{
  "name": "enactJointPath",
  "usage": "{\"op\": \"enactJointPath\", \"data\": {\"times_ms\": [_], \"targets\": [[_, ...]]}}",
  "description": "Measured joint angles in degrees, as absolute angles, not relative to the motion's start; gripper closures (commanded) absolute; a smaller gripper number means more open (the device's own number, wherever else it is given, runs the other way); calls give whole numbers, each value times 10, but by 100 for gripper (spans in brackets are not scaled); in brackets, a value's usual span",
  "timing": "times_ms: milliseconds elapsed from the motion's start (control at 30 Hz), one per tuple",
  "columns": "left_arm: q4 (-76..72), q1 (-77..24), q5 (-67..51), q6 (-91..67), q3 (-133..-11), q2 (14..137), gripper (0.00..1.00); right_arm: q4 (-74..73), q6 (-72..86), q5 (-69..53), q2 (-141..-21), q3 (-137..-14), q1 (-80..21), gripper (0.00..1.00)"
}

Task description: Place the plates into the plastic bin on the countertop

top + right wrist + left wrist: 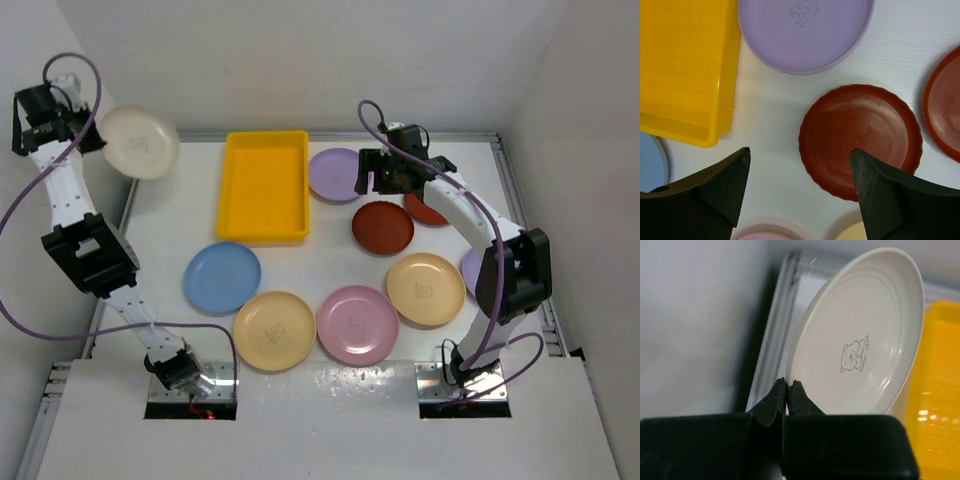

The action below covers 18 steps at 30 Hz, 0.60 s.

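Observation:
My left gripper (pixel 97 137) is shut on the rim of the cream plate (pixel 140 142), held tilted in the air past the table's left edge; the wrist view shows the fingertips (pixel 778 390) pinching the plate (pixel 860 335). The yellow bin (pixel 263 185) is empty. My right gripper (pixel 372 180) hangs open above the table, between the lilac plate (pixel 805 35) and a dark red plate (pixel 860 135). Blue (pixel 222 276), tan-yellow (pixel 274 329), pink (pixel 358 324) and tan-yellow (pixel 425 288) plates lie in front.
A second dark red plate (pixel 425 208) and a second lilac plate (pixel 470 268) lie partly hidden under the right arm. White walls stand close on the left, back and right. A metal rail (pixel 777 325) edges the countertop.

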State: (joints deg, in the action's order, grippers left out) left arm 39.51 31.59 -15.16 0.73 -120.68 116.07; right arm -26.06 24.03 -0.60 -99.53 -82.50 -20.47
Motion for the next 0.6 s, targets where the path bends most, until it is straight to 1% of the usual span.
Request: {"op": "enactJointPath", "data": {"times_ms": [100, 233, 300, 333, 433, 600], "targets": [[366, 252, -171, 1, -1212, 1099, 100, -257, 246, -6, -1003, -825, -205, 21], [327, 143, -194, -7, -1208, 1081, 100, -244, 268, 0, -1017, -821, -202, 21], [326, 93, -195, -7, -1194, 1098, 100, -233, 289, 2, -1030, -822, -197, 25], [326, 72, -195, -7, -1189, 1115, 100, -228, 300, 2, -1040, -825, -193, 29], [340, 34, -188, -6, -1184, 1181, 100, -214, 330, 3, -1085, -858, -174, 36], [368, 17, -156, -3, -1177, 1271, 100, -192, 366, 13, -1203, -1001, -142, 44]]}}
